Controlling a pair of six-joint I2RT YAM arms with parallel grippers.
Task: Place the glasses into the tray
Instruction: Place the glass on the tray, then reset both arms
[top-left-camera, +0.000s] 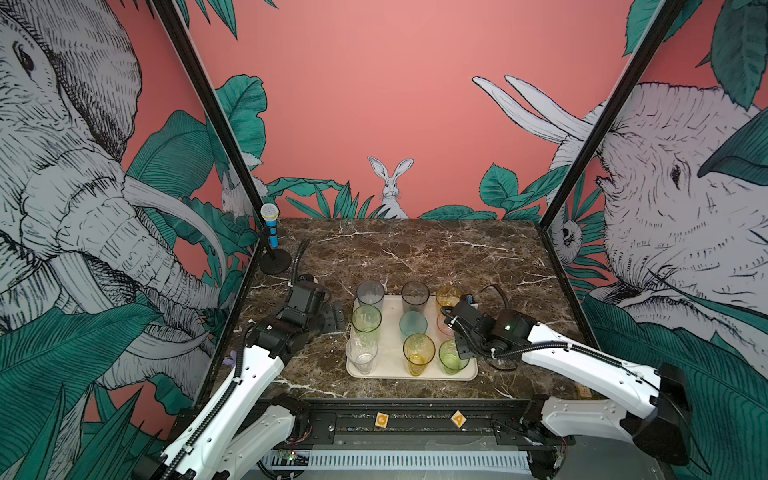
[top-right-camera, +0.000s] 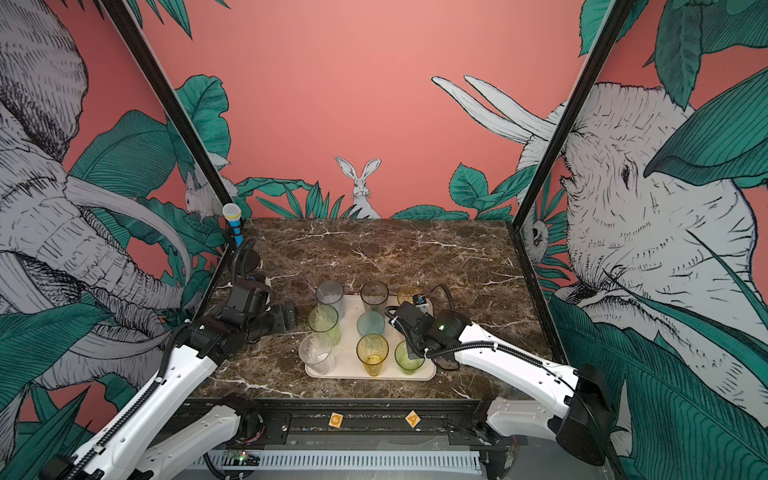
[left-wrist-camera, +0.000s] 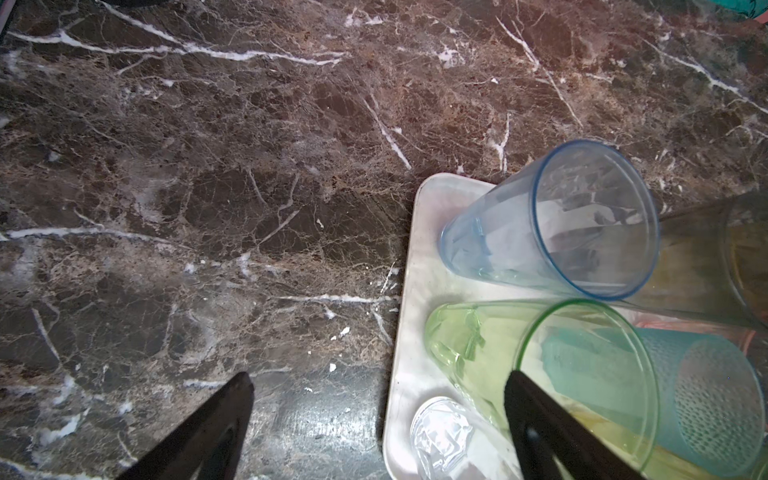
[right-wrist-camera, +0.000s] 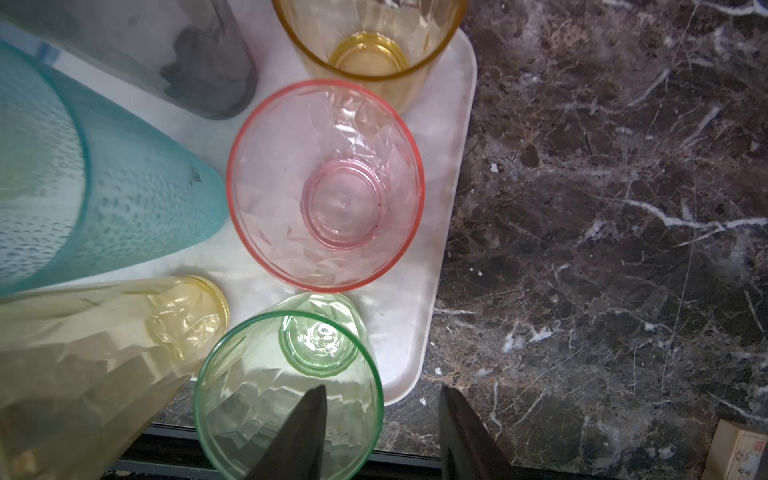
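The cream tray (top-left-camera: 391, 362) lies mid-table with several glasses standing upright in it in three rows: grey (top-left-camera: 370, 293), smoky brown (top-left-camera: 414, 296) and amber (top-left-camera: 448, 295) at the back, tall green (top-left-camera: 366, 320), teal (top-left-camera: 413, 324) and pink (right-wrist-camera: 326, 185) in the middle, clear (top-left-camera: 361, 354), yellow (top-left-camera: 418, 354) and short green (top-left-camera: 449, 357) in front. My right gripper (right-wrist-camera: 382, 415) is open over the short green glass (right-wrist-camera: 286, 390), one finger inside its rim and one outside. My left gripper (left-wrist-camera: 378, 397) hangs open beside the tray's (left-wrist-camera: 419, 266) left edge, holding nothing.
A blue toy microphone (top-left-camera: 270, 226) on a black stand sits at the back left corner. Two small wooden blocks (top-left-camera: 381, 419) (top-left-camera: 458, 417) rest on the front rail, and another (right-wrist-camera: 739, 453) lies right of the tray. Black frame posts flank the marble table (top-left-camera: 415, 253).
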